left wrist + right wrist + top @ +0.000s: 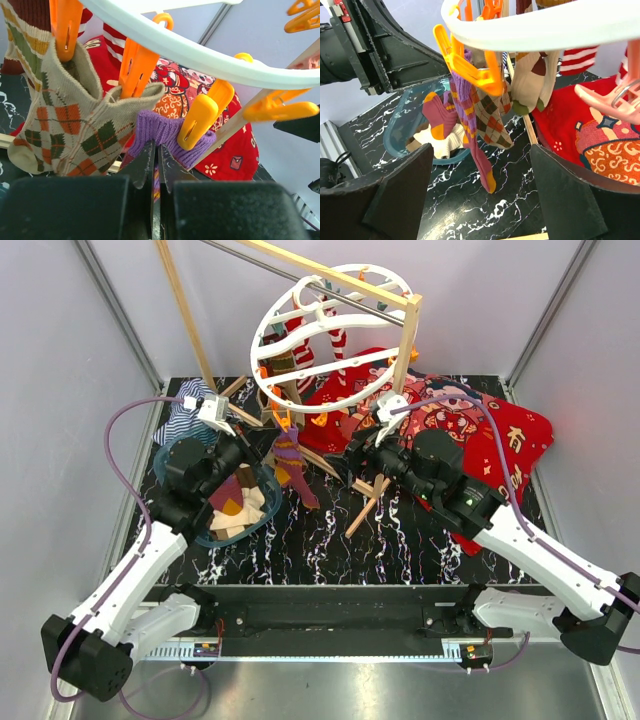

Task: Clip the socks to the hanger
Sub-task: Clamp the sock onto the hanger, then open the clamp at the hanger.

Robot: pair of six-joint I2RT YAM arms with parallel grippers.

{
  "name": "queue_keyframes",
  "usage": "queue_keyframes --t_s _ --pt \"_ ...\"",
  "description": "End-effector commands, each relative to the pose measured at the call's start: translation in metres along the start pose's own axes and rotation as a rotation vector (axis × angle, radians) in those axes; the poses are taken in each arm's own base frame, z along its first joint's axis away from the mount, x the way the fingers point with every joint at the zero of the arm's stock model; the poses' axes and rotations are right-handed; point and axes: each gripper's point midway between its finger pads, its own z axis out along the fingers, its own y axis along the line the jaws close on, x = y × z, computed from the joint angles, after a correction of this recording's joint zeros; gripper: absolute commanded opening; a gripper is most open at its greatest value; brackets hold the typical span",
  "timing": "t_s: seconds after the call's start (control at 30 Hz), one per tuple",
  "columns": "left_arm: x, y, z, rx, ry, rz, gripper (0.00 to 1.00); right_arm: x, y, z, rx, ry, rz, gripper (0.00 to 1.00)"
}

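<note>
Left gripper [156, 167] is clenched on the purple striped knit sock [162, 131], its cuff pinned by an orange plastic clip [200, 120] under the round white plastic hanger [215, 57], hung at 12 o'clock over the black marbled surface [300, 550]; right gripper [481, 175] is held spread wide at the sock's 3 o'clock.

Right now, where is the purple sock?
In the top view the purple sock hangs from an orange clip on the hanger, near-left side, beside the argyle sock.
</note>
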Motion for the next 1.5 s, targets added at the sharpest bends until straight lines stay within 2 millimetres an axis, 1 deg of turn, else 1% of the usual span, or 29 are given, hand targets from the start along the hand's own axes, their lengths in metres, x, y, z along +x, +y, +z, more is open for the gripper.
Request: queue_keyframes --t_s 0.0,0.1,0.13,0.17,0.2,0.27,0.3,0.37,0.47,0.53,0.57,0.67,0.7,0.77,0.93,1.1,1.13,1.2,1.23,1.3,1.33,1.37,1.43,1.47 --pt "-0.034 -0.008 -0.006 -0.005 -0.092 0.041 0.04 -0.036 0.0 0.005 0.009 -0.11 0.014 0.86" --pt "-0.034 -0.007 -0.006 -0.009 -0.094 0.041 0.05 -0.046 0.002 0.01 -0.004 -0.14 0.018 0.86" --pt "-0.034 -0.008 -0.006 -0.007 -0.094 0.043 0.05 -0.052 0.004 0.014 -0.012 -0.163 0.015 0.86" --pt "-0.033 -0.008 -0.006 -0.007 -0.092 0.042 0.05 -0.058 0.006 0.014 -0.019 -0.176 0.01 0.85" --pt "-0.034 -0.008 -0.006 -0.007 -0.094 0.041 0.05 -0.057 0.006 0.017 -0.022 -0.175 0.005 0.85" --pt "-0.034 -0.008 -0.006 -0.008 -0.092 0.045 0.05 -0.065 0.007 0.019 -0.025 -0.2 -0.009 0.85" --pt "-0.033 -0.007 -0.007 -0.01 -0.092 0.044 0.05 -0.065 0.007 0.021 -0.025 -0.205 -0.009 0.85" --pt "-0.034 -0.006 -0.007 -0.016 -0.094 0.044 0.06 -0.075 0.008 0.021 -0.03 -0.238 -0.013 0.85" --pt "-0.033 -0.007 -0.008 -0.01 -0.095 0.043 0.06 -0.079 0.009 0.027 -0.034 -0.247 -0.014 0.85" --pt "-0.033 -0.007 -0.008 -0.012 -0.096 0.043 0.06 -0.081 0.009 0.029 -0.035 -0.256 -0.012 0.85" --pt "-0.032 -0.007 -0.008 -0.011 -0.092 0.041 0.06 -0.082 0.014 0.03 -0.062 -0.256 -0.012 0.85" --pt "-0.031 -0.01 -0.007 0.005 -0.086 0.032 0.06 -0.082 0.018 0.035 -0.079 -0.253 -0.01 0.85" --pt "-0.031 -0.01 -0.006 0.008 -0.085 0.028 0.06 -0.079 0.017 0.038 -0.079 -0.241 -0.008 0.84" --pt "-0.031 -0.011 -0.006 0.01 -0.083 0.025 0.06 -0.08 0.017 0.04 -0.079 -0.241 -0.011 0.82" --pt "-0.031 -0.014 -0.008 0.023 -0.083 0.022 0.07 -0.072 0.015 0.047 -0.066 -0.222 -0.01 0.78" --pt "-0.029 -0.014 -0.007 0.026 -0.073 0.018 0.08 -0.068 0.012 0.051 -0.051 -0.208 -0.01 0.68" --pt "-0.028 -0.013 -0.007 0.022 -0.072 0.02 0.08 -0.069 0.01 0.051 -0.04 -0.21 -0.009 0.65" --pt "-0.027 -0.012 -0.007 0.02 -0.071 0.021 0.08 -0.069 0.011 0.052 -0.042 -0.211 -0.006 0.61" --pt "-0.027 -0.012 -0.008 0.018 -0.071 0.025 0.08 -0.07 0.01 0.051 -0.041 -0.212 -0.004 0.57" --pt "-0.028 -0.012 -0.009 0.018 -0.074 0.029 0.09 -0.071 0.011 0.051 -0.042 -0.215 0.004 0.52" --pt "-0.028 -0.012 -0.009 0.018 -0.074 0.033 0.1 -0.072 0.007 0.051 -0.019 -0.218 0.014 0.49" --pt "-0.03 -0.012 -0.011 0.017 -0.078 0.039 0.1 -0.073 0.008 0.051 -0.022 -0.219 0.026 0.45" --pt "-0.033 -0.014 -0.013 0.021 -0.086 0.053 0.11 -0.073 0.009 0.051 -0.025 -0.221 0.039 0.41" --pt "-0.033 -0.014 -0.014 0.021 -0.086 0.058 0.11 -0.073 0.01 0.051 -0.029 -0.219 0.05 0.37"
